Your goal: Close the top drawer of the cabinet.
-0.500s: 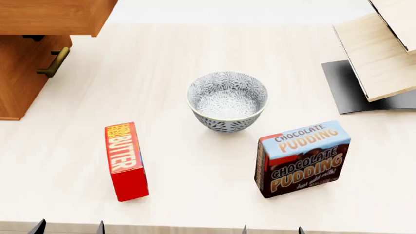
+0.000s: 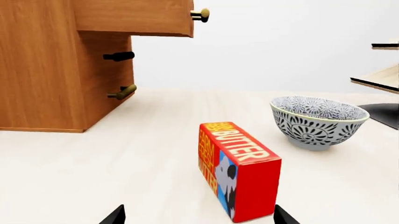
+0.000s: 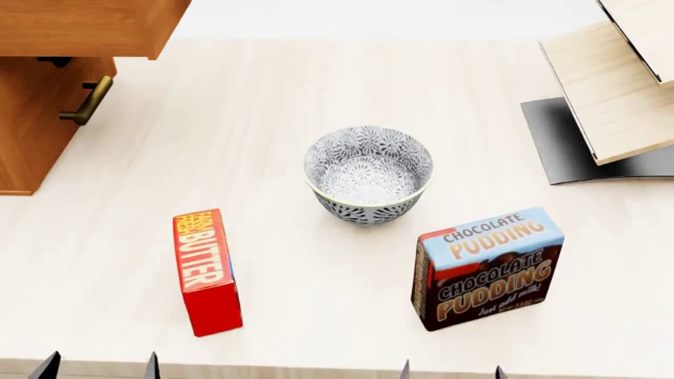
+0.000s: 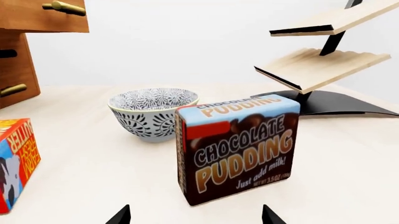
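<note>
The orange-brown cabinet (image 3: pixel 31 134) stands at the table's far left; it also shows in the left wrist view (image 2: pixel 44 74). Its top drawer (image 3: pixel 84 28) sticks out over the table, pulled open, with its brass handle end (image 2: pixel 201 15) showing in the left wrist view and the drawer (image 4: pixel 37 16) in the right wrist view. A lower brass handle (image 3: pixel 87 101) sits on the front below. My left gripper (image 3: pixel 100 368) is open and empty at the near table edge, just before the butter box. My right gripper (image 3: pixel 451 371) is open and empty before the pudding box.
A red butter box (image 3: pixel 205 270) lies near left, a patterned bowl (image 3: pixel 368 174) in the middle, a chocolate pudding box (image 3: pixel 488 267) near right. A pale slanted shelf (image 3: pixel 616 87) on a dark base (image 3: pixel 558 142) stands at the far right.
The bowl, butter box and pudding box sit a little lower in the head view. The gripper tips have edged apart and shifted slightly. The drawer has not moved.
</note>
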